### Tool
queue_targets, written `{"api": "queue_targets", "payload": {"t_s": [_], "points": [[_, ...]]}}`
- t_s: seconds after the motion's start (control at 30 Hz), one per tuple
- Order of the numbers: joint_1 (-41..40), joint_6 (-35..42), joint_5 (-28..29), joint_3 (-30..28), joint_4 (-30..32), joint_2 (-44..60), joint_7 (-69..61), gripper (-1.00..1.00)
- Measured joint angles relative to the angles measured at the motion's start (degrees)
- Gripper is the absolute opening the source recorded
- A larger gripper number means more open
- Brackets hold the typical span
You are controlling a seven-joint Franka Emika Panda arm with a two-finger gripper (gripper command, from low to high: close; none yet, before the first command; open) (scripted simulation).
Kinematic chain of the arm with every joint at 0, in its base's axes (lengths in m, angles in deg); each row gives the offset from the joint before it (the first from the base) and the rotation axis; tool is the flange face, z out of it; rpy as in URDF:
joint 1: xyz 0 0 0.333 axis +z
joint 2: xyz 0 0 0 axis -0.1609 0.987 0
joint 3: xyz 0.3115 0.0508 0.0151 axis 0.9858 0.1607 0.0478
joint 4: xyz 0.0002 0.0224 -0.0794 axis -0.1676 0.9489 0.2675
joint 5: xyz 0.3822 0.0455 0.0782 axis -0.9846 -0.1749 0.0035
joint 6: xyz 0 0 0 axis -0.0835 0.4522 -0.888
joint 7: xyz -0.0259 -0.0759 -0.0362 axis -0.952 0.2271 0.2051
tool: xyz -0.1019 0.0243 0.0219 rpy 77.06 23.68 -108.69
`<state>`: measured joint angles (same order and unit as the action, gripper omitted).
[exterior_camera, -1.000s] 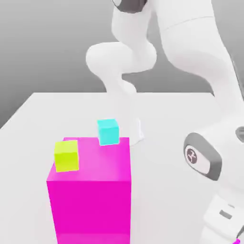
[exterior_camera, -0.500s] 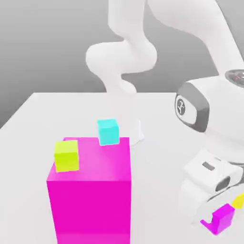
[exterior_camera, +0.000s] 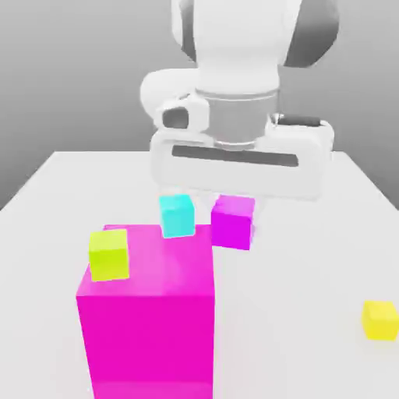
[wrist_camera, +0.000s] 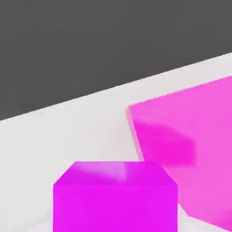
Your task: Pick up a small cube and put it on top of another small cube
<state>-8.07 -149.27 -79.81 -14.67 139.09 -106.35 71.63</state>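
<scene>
- The small cube (exterior_camera: 232,221), magenta, is seen hanging in the air right under the hand, off the table (exterior_camera: 312,257), just beside the cyan cube (exterior_camera: 177,215) on the exterior view's right.
- It's clamped by the gripper (exterior_camera: 234,204), closed on its sides; in the hand view the same cube (wrist_camera: 115,195) is seen close up.
- The cyan cube looks to be parked at the back edge of the big magenta block (exterior_camera: 148,312), though contact can't really be confirmed.
- A yellow-green cube (exterior_camera: 108,253) is seen at that block's front corner, on the exterior view's left.
- Another yellow cube (exterior_camera: 380,319) is left on the table, well apart, toward the exterior view's right.
- The big block (wrist_camera: 190,149) is also caught in the hand view, past the held cube.
</scene>
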Motion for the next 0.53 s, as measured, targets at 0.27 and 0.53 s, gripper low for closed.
{"api": "queue_targets", "payload": {"t_s": [0.27,0.53], "points": [[-8.1,8.1,0.2,0.9,7.3,-15.3,18.4,-1.00],[-9.0,-0.9,0.0,1.3,13.9,-12.9,19.9,1.00]]}}
